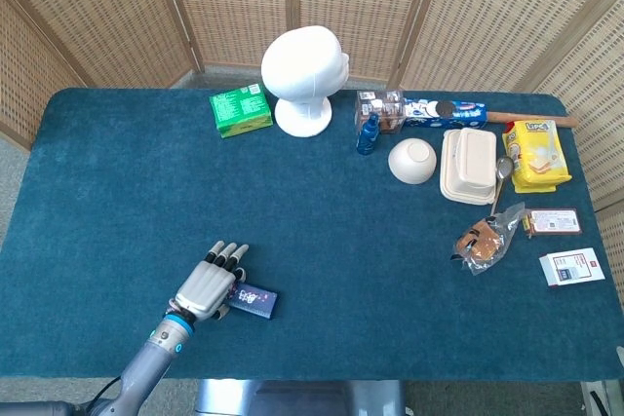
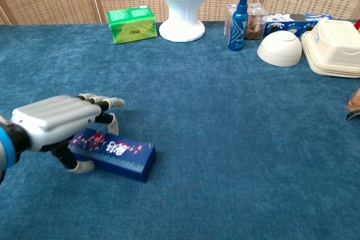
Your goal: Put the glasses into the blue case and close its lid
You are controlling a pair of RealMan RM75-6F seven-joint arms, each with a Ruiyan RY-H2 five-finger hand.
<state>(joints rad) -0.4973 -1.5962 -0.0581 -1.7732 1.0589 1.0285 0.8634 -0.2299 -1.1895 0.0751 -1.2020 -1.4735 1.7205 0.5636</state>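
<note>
The blue case (image 1: 257, 301) with a floral print lies near the table's front edge, left of centre, its lid down. My left hand (image 1: 208, 285) lies over the case's left end and hides it. In the chest view the left hand (image 2: 56, 118) covers that end of the blue case (image 2: 128, 156), with the fingers (image 2: 104, 102) stretched out past its far side and the thumb low at its near side. I cannot tell whether the hand grips it. No glasses show in either view. My right hand is out of both views.
A white foam head (image 1: 303, 73) and a green box (image 1: 240, 109) stand at the back. A blue bottle (image 1: 368, 133), a white bowl (image 1: 412, 160), a foam clamshell box (image 1: 469, 165), snack packets (image 1: 535, 155) and cards (image 1: 571, 267) fill the right side.
</note>
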